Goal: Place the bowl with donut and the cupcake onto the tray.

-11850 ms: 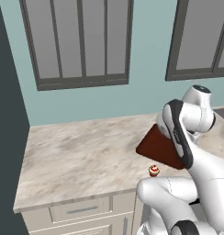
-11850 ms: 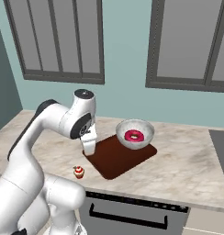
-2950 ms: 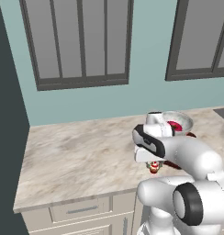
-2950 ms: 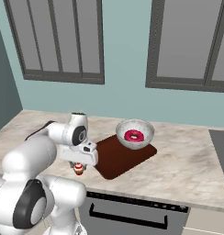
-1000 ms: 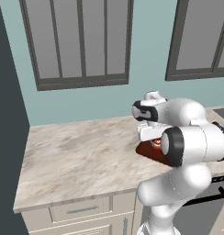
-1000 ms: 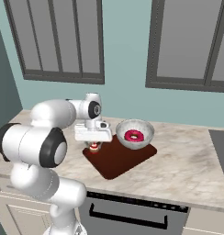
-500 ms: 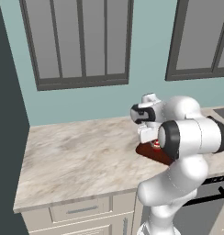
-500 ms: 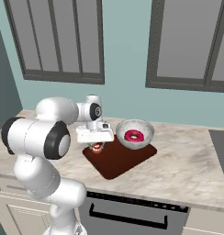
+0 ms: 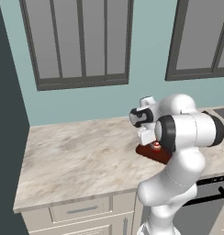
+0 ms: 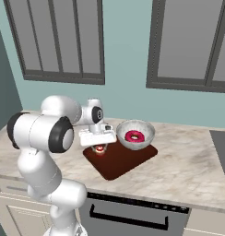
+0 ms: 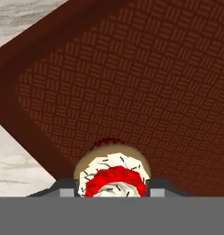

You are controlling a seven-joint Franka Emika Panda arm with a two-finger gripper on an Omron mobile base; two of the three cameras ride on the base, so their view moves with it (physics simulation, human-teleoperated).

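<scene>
Over tray, hand grips cupcake

White, glossy arm built of rounded, bulbous segments, each joined to the next by a dark grey to black ring at the joint; the widest dark band circles the large elbow-like housing. The wrist ends in a short white cylinder bearing a round black cap with a pale ring, from which a flat, white, box-shaped hand extends. The gripper carries two small dark finger tips, squared and grey at their ends, and the lower segments form a thick white column curving to the base.
</scene>
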